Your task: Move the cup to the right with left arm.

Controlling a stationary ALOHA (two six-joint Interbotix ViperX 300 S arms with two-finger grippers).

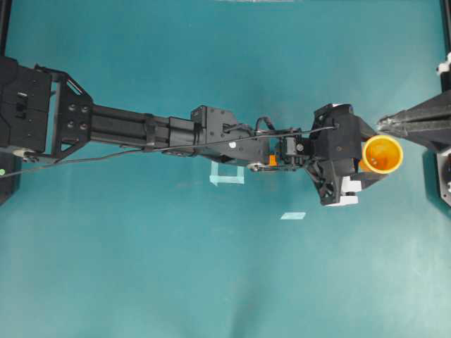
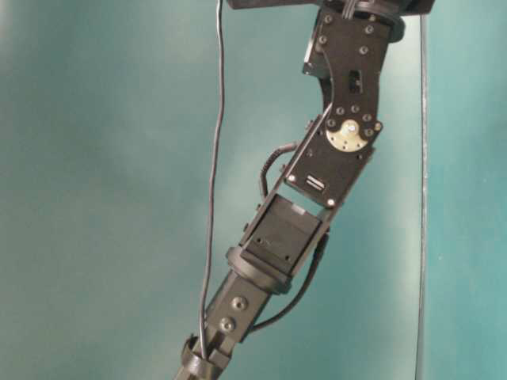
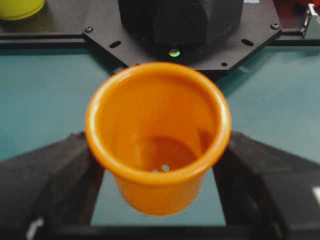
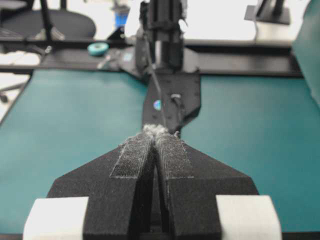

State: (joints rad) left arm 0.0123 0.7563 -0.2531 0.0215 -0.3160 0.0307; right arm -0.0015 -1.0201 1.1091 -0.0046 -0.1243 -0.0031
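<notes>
Overhead: left arm [image 1: 176,132] stretched L to R across teal surface [image 1: 211,267]; left end effector [image 1: 377,156] at far R, cup [image 1: 382,154] between its fingers, upright, mouth up.
Cup place: R side of surface, just short of right end effector [image 1: 384,124] tip; touching or not, can't tell.
Left wrist view: cup [image 3: 157,140] fills centre, orange inside, two small bright spots at bottom; a black finger [image 3: 47,175] on each side, pressed to cup wall. Surface seen under cup, but contact w/ surface can't tell.
Left end effector state: wide, clamped on cup.
Right wrist view: right end effector [image 4: 152,150] jaws pressed together, nothing between; fuzzy worn pads [image 4: 131,155], white blocks at lower corners. Cup not seen here.
Table-level view: only left arm links [image 2: 317,182] and cable [image 2: 212,198] vs teal backdrop; no cup, no end effector.
Around: two pale tape marks, one under the arm [image 1: 227,173], one below it on open surface [image 1: 292,215]. Yellow object [image 3: 20,7] at top L of left wrist view, cut by edge. Teal tape roll [image 4: 98,48] far back in right wrist view.
In the way: right end effector tip just behind cup, its body reaching off to R.
Writing: none legible.
</notes>
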